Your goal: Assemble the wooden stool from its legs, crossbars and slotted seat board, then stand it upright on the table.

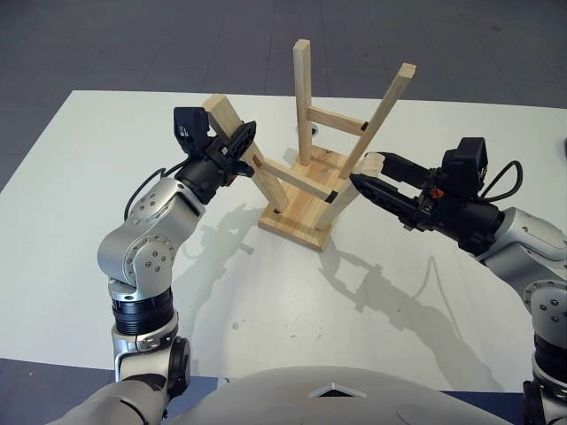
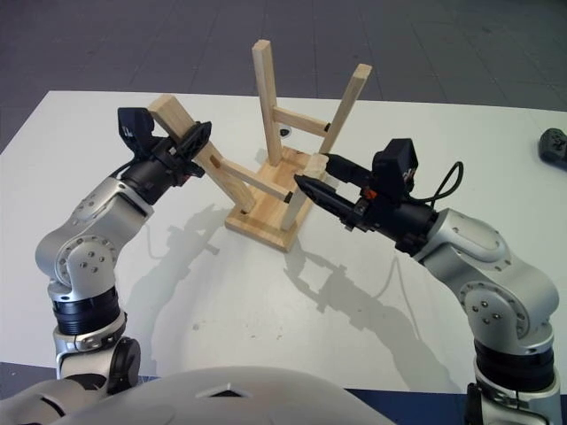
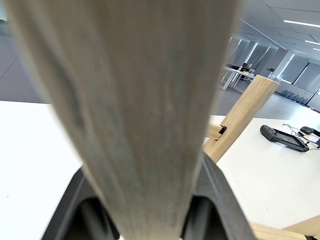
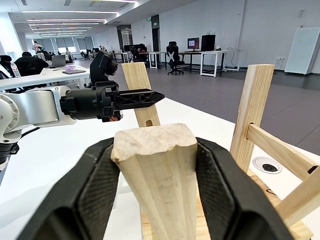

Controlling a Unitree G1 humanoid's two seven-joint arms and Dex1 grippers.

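Wooden stool lies inverted toward the tabletop's far edge, left gripper clenching its near-left leg, right gripper its near-right leg, probably to flip it upright.

One pale wooden stool, assembled and inverted. The rectangular seat board lies flat on the white counter. Four square legs rise from the board's corners, splayed outward. The near-left leg is clamped in the left hand, the near-right leg in the right hand. Crossbars join the legs above the board.
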